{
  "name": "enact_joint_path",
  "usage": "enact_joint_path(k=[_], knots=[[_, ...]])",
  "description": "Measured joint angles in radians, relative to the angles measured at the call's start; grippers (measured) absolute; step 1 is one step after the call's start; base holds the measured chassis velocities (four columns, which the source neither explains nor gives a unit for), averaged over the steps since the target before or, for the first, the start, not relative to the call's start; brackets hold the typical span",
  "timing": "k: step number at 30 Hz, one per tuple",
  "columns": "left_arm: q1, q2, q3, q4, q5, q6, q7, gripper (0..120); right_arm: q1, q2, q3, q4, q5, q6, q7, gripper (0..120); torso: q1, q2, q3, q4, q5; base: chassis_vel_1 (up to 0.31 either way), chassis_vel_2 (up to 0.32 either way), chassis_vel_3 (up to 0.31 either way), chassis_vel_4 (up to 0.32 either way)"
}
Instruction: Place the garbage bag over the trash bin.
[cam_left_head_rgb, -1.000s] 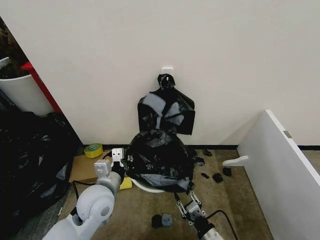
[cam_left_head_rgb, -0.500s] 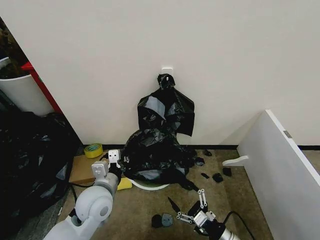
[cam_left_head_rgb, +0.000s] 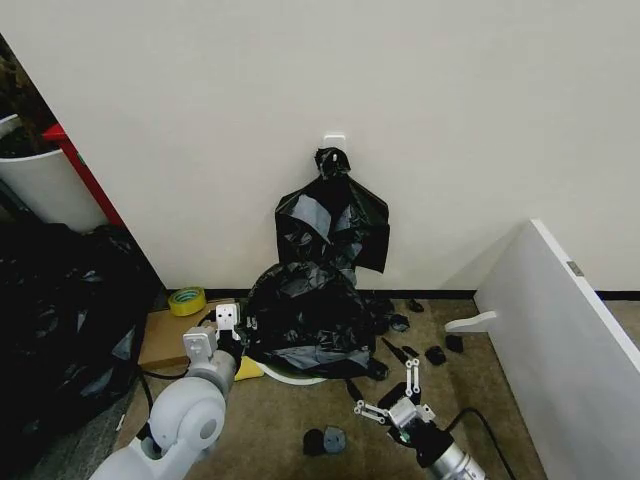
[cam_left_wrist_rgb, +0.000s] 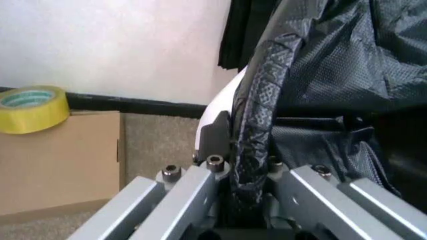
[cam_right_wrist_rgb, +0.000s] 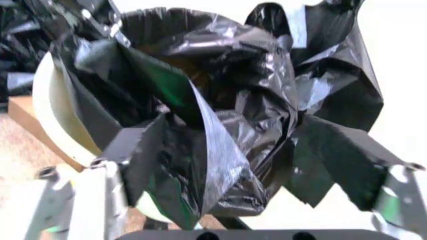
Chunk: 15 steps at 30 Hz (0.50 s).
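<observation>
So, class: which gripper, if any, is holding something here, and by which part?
The left gripper is shut on the garbage bag, pinching a bunched fold of its edge beside the trash bin. The right gripper is open, holding nothing.

A plain cream wall (cam_left_head_rgb: 400, 90) fills the upper frame, with a black baseboard (cam_left_head_rgb: 430, 294) below. Brown carpet (cam_left_head_rgb: 280, 430) covers the floor; a white panel (cam_left_head_rgb: 560, 340) slants at lower right.
</observation>
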Motion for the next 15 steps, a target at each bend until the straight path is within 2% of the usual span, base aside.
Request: enact_joint_path(k=[1, 3, 5, 7, 9, 11, 15], knots=[[0.001, 0.000, 0.000, 0.000, 0.002, 0.000, 0.000, 0, 0.005, -0.001, -0.001, 0.001, 0.001, -0.010, -0.002, 68, 0.000, 0.000, 0.000, 0.0000, 0.0000, 0.000, 0.000, 0.000, 0.000], [0.001, 0.000, 0.001, 0.000, 0.004, 0.000, 0.000, 0, 0.010, -0.001, -0.002, 0.001, 0.002, -0.016, -0.006, 67, 0.000, 0.000, 0.000, 0.0000, 0.0000, 0.000, 0.000, 0.000, 0.000], [0.001, -0.002, 0.003, 0.000, 0.009, -0.001, 0.000, 0, 0.022, 0.000, -0.004, 0.001, 0.001, -0.024, -0.020, 56, 0.000, 0.000, 0.000, 0.0000, 0.0000, 0.000, 0.000, 0.000, 0.000], [0.001, -0.004, 0.007, 0.003, 0.014, -0.002, 0.000, 0, 0.033, 0.003, -0.005, 0.001, -0.001, -0.026, -0.039, 51, 0.000, 0.000, 0.000, 0.0000, 0.0000, 0.000, 0.000, 0.000, 0.000], [0.002, -0.009, 0.009, 0.005, 0.018, -0.003, 0.000, 0, 0.045, 0.007, -0.008, -0.001, -0.004, -0.018, -0.065, 39, 0.000, 0.000, 0.000, 0.0001, 0.0000, 0.000, 0.000, 0.000, 0.000], [0.002, -0.011, 0.010, 0.006, 0.020, -0.003, 0.000, 0, 0.047, 0.009, -0.010, -0.002, -0.004, -0.015, -0.071, 36, 0.000, 0.000, 0.000, 0.0001, 0.0000, 0.000, 0.000, 0.000, 0.000], [0.003, -0.014, 0.012, 0.008, 0.024, -0.003, 0.000, 0, 0.056, 0.023, -0.020, -0.013, -0.010, -0.003, -0.087, 19, 0.000, 0.000, 0.000, 0.0000, -0.0001, 0.000, 0.000, 0.000, 0.000]])
